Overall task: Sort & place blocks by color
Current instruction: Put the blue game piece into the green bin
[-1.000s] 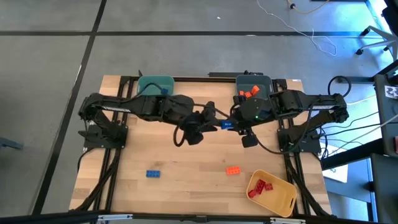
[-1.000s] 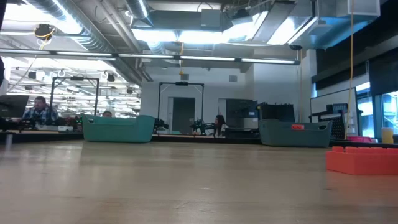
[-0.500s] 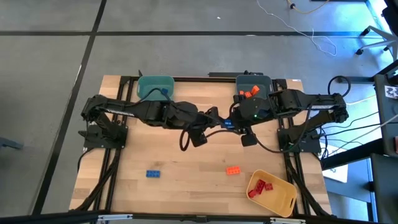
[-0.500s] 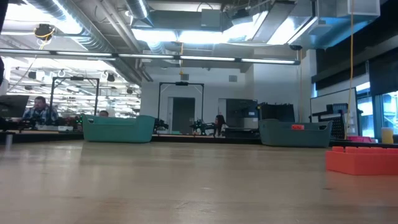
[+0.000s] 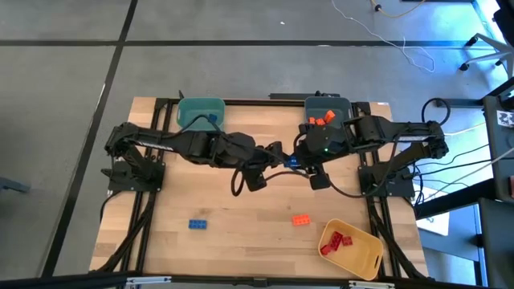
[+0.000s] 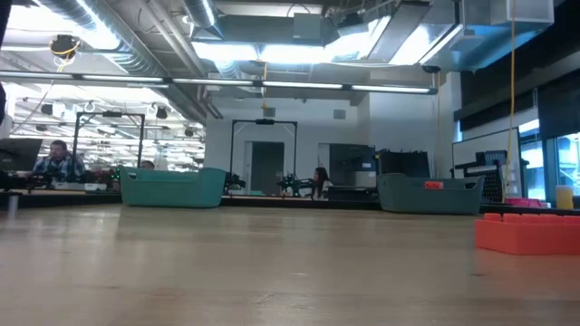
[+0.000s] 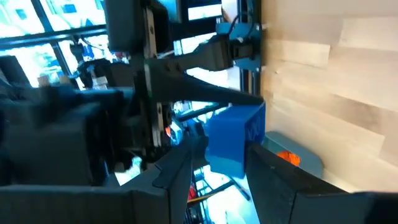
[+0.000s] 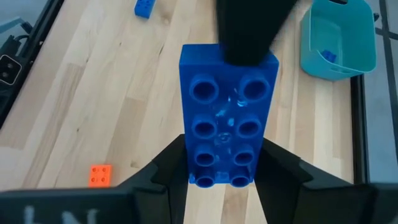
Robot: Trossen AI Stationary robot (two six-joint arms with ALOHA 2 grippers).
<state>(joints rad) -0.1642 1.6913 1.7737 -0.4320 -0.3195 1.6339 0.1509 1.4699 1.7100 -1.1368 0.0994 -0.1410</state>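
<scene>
A blue oblong brick (image 5: 293,161) hangs in the air over the table's middle, between my two grippers. My right gripper (image 8: 221,177) is shut on one end of it. My left gripper (image 7: 217,165) comes from the left and is still part open around the other end. A second blue brick (image 5: 198,224) and an orange brick (image 5: 300,220) lie flat on the table toward its near edge. The orange brick also shows in the low view (image 6: 528,233). My left gripper has the brick's end that points toward the table's left (image 7: 233,146) between its two fingers. One finger (image 8: 249,37) lies over the studded face there. The fingers come level from the table's left. My right gripper holds the brick's other end. My right gripper pinches the brick's two long sides (image 8: 193,171) between its two fingers, near the end toward the table's right. The fingers come slanting down from the table's right and lie along the brick. The brick is lifted clear of the table.
A teal bin (image 5: 200,111) with a blue brick stands at the far left. A grey-blue bin (image 5: 326,112) with orange bricks stands at the far right. A yellow bin (image 5: 351,249) with red bricks lies at the near right corner.
My left gripper has stayed beside the blue brick that my right gripper holds in the air. Its fingers now stand around the brick's free end. My right gripper has shifted slightly toward the left.
</scene>
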